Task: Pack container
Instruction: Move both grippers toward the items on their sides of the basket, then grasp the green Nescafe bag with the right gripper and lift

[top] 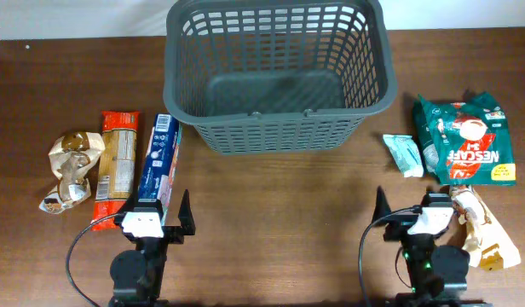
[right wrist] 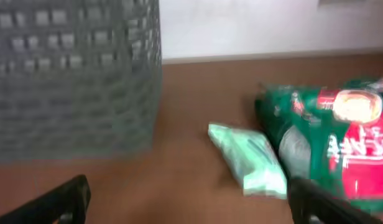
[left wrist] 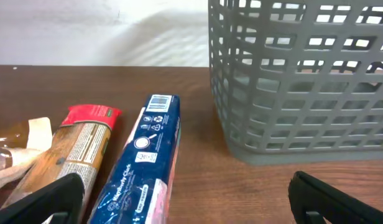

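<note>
Your left tool (top: pixel 160 213) is raised at the near edge of the surface (top: pixel 279 196), jaws spread wide and holding nothing. It looks parked to face its row of goods. The blue box (top: pixel 158 158) lies lengthwise at its 12 o'clock, its near end just beside the tool. To the left of the box lie a red-ended pasta packet (top: pixel 118 162) and then a crumpled brown wrapper (top: pixel 71 166), side by side, so a sideways reach for the box would likely crowd the packet.

Your right tool (top: pixel 416 211) mirrors it, wide apart and empty. A pale green sachet (top: pixel 403 155) lies at its 12 o'clock, apart from the rest, and the green Nescafe bag (top: pixel 463 141) at 1 o'clock. A tan packet (top: pixel 482 228) lies just beside the tool at 3 o'clock, close enough that an outward swing might brush it.

The container (top: pixel 279 132) stands at the far middle, at 1 o'clock from the left tool and 11 o'clock from the right, with nothing inside. Goods flank it on either side, so each arm can feed it. Its tall slotted walls are the obstacle, so I judge that each item must be lifted over the rim.
</note>
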### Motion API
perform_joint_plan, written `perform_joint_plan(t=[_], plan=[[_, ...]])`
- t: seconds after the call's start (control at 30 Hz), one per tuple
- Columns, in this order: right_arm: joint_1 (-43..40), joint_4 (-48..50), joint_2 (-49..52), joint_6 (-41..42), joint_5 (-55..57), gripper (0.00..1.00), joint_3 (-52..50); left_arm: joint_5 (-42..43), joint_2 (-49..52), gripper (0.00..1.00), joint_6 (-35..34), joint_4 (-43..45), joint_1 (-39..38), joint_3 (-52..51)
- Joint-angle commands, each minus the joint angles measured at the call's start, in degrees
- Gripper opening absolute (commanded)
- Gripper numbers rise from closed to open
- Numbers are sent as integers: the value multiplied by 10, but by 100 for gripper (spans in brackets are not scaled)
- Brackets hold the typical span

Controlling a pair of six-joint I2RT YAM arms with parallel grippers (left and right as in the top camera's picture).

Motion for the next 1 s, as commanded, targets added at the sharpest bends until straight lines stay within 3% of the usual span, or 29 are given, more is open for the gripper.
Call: perform_joint_plan(t=[0.0, 0.3, 0.6, 0.77, 0.97], plan=[[5, -86, 55, -13, -3, 99, 111, -42, 18, 99, -12, -44, -2, 56], [4, -247, 386, -51, 56, 99, 489, -60, 240, 99, -12, -146, 52, 257], [4, -487, 620, -73, 76, 99, 850, 128, 527, 99, -12, -171, 179, 470], [-59, -534, 711, -48, 86, 99, 937, 140, 627, 99, -11, -170, 194, 516], [-163, -528, 856, -40, 86, 99, 941, 140, 696, 99, -12, -169, 194, 516]])
